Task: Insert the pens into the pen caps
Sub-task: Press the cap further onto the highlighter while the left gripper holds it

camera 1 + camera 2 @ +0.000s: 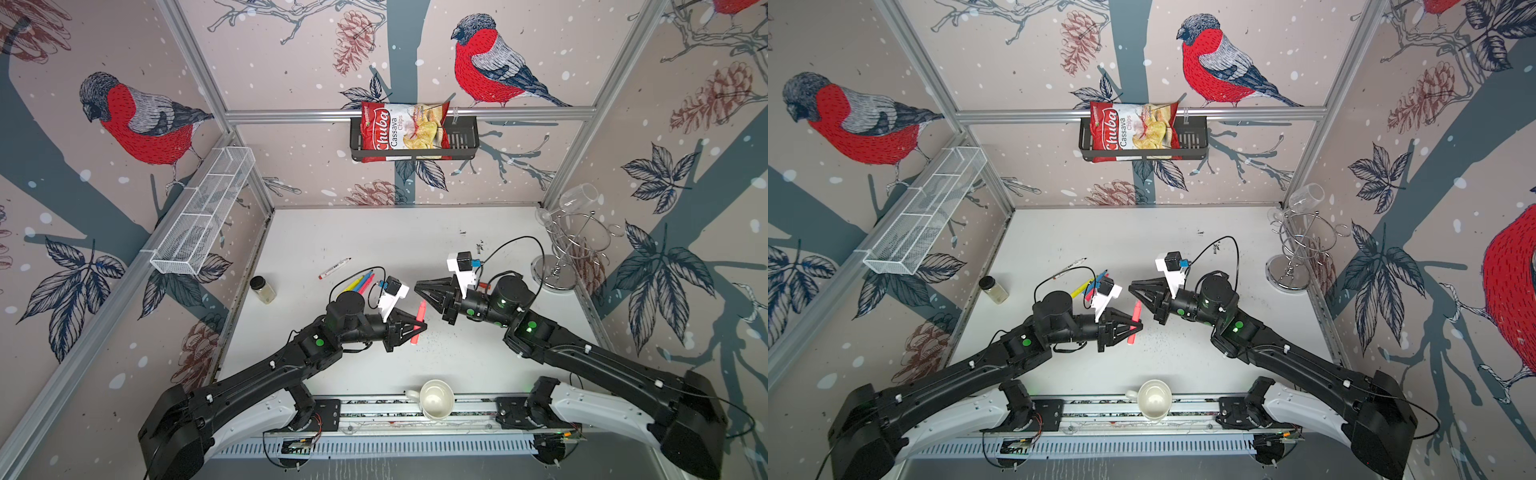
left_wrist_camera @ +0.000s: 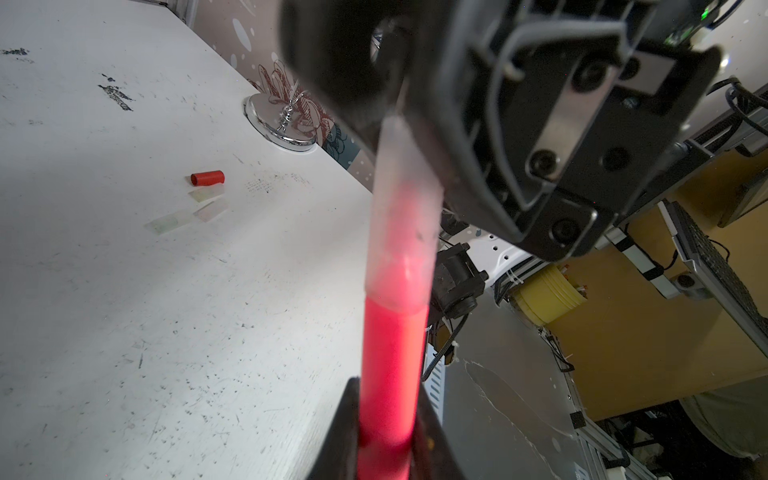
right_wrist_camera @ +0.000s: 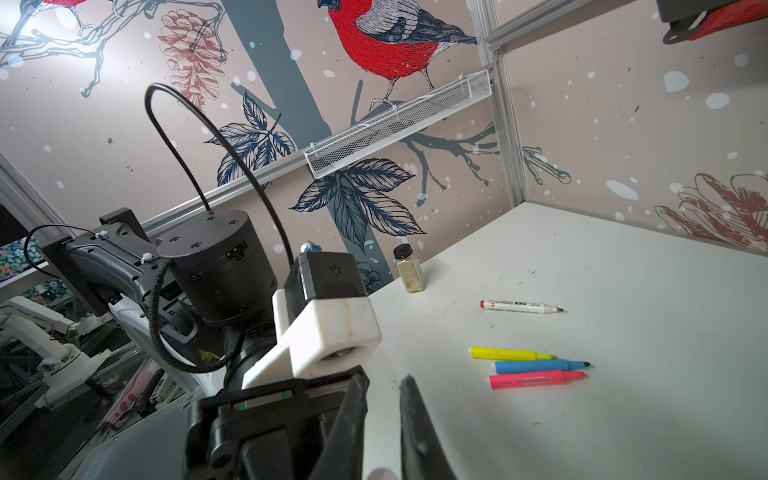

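**Held item.** Your left claw [image 1: 424, 327] is clamped across the lower barrel of a pink pen [image 1: 421, 311], which is held clear of the table [image 1: 374, 237] near its middle. In the left wrist view a clear cap [image 2: 401, 232] sleeves the pen's tip. Your right claw [image 1: 420, 289] has its jaws drawn together at the cap's far end. The view there is blurred, so I cannot confirm whether it pinches the cap or only meets it.

**Outstanding.** A yellow pen [image 3: 511, 354], a blue pen [image 3: 540, 366] and a second pink pen [image 3: 536, 379] lie side by side, with a white pen [image 3: 519, 307] near them. A red cap [image 2: 207, 178] and a few loose clear caps [image 2: 210, 211] lie together near the glass stand [image 2: 266, 124].

**Handling.** The pens look light, stiff and smooth, so they will probably swivel in a narrow grip. Take each one mid-barrel, across its length, with the tip left free. The caps look tiny and thin-walled and could squirt out or crush. Hold them near the closed end and keep the mouth clear.
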Action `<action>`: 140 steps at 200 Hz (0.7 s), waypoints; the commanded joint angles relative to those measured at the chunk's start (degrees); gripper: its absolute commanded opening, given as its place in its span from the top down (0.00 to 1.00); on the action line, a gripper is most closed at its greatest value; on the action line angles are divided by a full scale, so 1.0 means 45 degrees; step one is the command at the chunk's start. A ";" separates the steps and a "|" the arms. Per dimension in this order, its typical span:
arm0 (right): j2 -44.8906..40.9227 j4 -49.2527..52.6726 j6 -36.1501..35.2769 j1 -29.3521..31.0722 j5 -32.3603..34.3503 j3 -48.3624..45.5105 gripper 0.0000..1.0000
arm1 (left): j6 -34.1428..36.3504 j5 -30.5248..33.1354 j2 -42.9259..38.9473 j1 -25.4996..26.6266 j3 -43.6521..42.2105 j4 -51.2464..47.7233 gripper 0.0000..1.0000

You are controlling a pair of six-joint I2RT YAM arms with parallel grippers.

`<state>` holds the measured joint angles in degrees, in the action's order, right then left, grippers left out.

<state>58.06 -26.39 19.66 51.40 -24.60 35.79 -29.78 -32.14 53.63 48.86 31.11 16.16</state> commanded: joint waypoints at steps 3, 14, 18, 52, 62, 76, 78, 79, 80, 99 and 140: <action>0.0044 0.3969 -0.0326 0.0296 -0.2681 -0.0281 1.00 | -0.0534 0.2564 -0.0198 -0.0291 0.0429 0.8830 1.00; 0.0046 0.4045 -0.0376 0.0317 -0.2688 -0.0288 1.00 | -0.0550 0.2533 -0.0218 -0.0312 0.0449 0.8847 1.00; 0.0046 0.4063 -0.0399 0.0325 -0.2697 -0.0278 1.00 | -0.0550 0.2526 -0.0218 -0.0311 0.0455 0.8840 1.00; 0.0139 0.4208 -0.0581 0.0517 -0.2897 -0.0283 1.00 | -0.0606 0.2417 -0.0237 -0.0340 0.0509 0.8907 1.00; 0.0192 0.4315 -0.0651 0.0559 -0.2921 -0.0296 1.00 | -0.0604 0.2364 -0.0244 -0.0350 0.0546 0.8923 1.00; 0.0250 0.4426 -0.0715 0.0606 -0.3010 -0.0288 1.00 | -0.0640 0.2296 -0.0310 -0.0389 0.0565 0.8947 1.00; 0.0258 0.4446 -0.0726 0.0614 -0.2995 -0.0280 1.00 | -0.0631 0.2298 -0.0314 -0.0394 0.0571 0.8947 1.00; 0.0260 0.4452 -0.0731 0.0621 -0.2983 -0.0279 1.00 | -0.0630 0.2298 -0.0315 -0.0392 0.0569 0.8947 1.00; 0.0270 0.4465 -0.0734 0.0625 -0.2977 -0.0278 1.00 | -0.0639 0.2298 -0.0325 -0.0390 0.0568 0.8947 1.00; 0.0300 0.4594 -0.0787 0.0629 -0.2932 -0.0225 1.00 | -0.0619 0.2307 -0.0392 -0.0438 0.0618 0.8869 1.00; -0.0113 0.5091 -0.0900 0.0461 -0.2150 0.0640 0.87 | 0.0004 0.2318 -0.0138 -0.0463 0.0589 0.7762 1.00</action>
<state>58.35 -22.00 17.96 52.82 -24.23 36.97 -28.49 -33.45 52.62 48.16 31.77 8.97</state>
